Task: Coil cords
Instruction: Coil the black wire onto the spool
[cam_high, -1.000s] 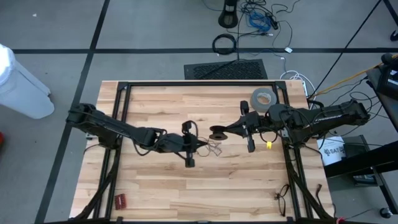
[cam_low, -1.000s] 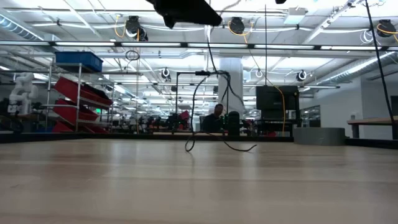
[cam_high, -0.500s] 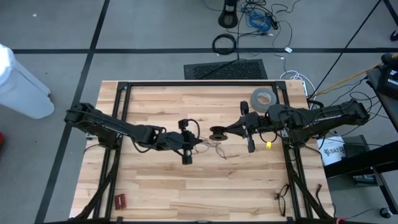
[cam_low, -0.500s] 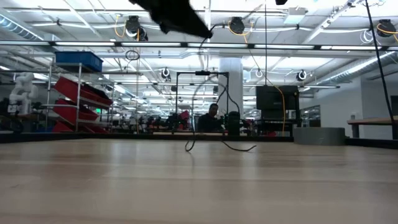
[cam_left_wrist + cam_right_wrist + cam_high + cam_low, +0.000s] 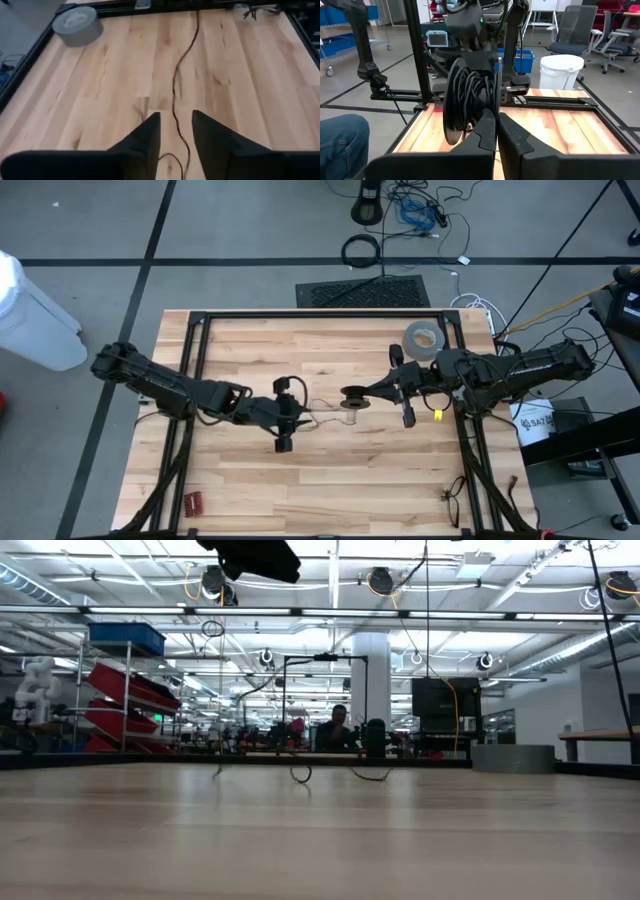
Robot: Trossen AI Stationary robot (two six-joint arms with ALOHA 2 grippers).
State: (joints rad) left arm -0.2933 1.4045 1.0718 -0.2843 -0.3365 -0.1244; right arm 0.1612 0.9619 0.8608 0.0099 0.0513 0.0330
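- We see the cord [image 5: 322, 405] lying slack on the desk [image 5: 250, 480] near its middle, a very thin black wire running between our two arms, with loose kinks where it rests on the wood.
- Our right pincer [image 5: 352, 397] is closed on a small black spool [image 5: 470, 102] with cord already wound on it, held above the middle of the desk.
- Our left pincer [image 5: 174, 131] sits well above the desk, fingers narrowly apart with the wire passing between them; we cannot tell whether they pinch it.
- We judge the wire to be very light and limp, with a little springiness that makes it curl and slip.
- We would take hold of it close to the spool, with light steady tension, since slack turns could spring off.
- The grey tape roll [image 5: 424, 339] stands well apart, near the desk's far edge.
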